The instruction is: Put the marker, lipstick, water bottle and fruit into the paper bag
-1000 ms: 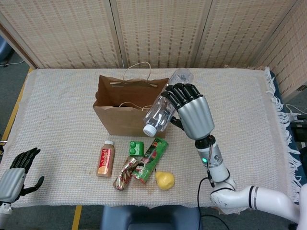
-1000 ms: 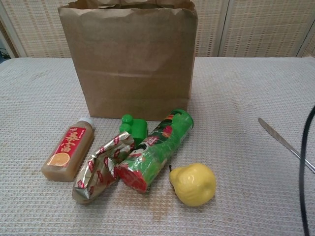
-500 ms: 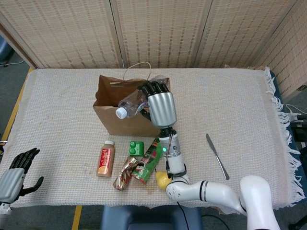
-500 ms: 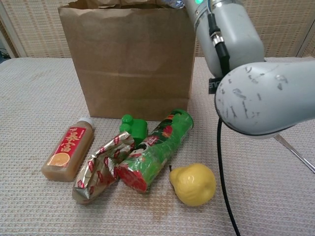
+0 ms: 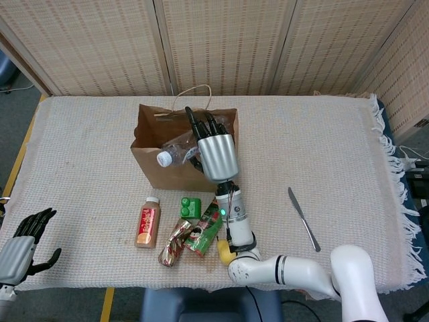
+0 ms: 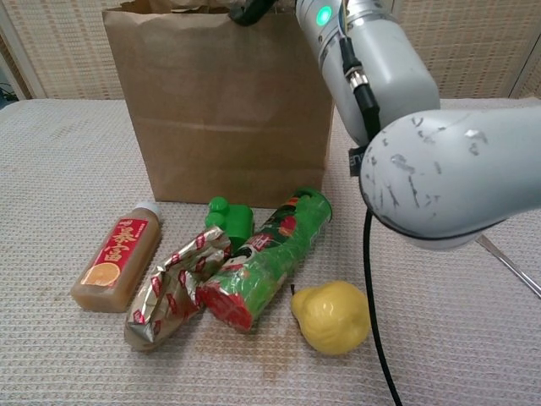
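Woven screens stand behind the surface (image 5: 335, 147), which is covered by a pale cloth. On it the brown paper bag (image 5: 167, 168) stands upright, mouth open. Above that mouth the right robot hand (image 5: 213, 146) reaches in with fingers extended, and the water bottle (image 5: 175, 151) lies tilted under it in the opening, white cap toward the left; whether the fingers grip it cannot be told. At the near left corner the left robot hand (image 5: 25, 243) rests open and empty. Before the bag lie a green tube (image 6: 266, 258), a juice bottle (image 6: 116, 260), a foil packet (image 6: 173, 286), the yellow fruit (image 6: 332, 316) and a knife (image 5: 303, 219).
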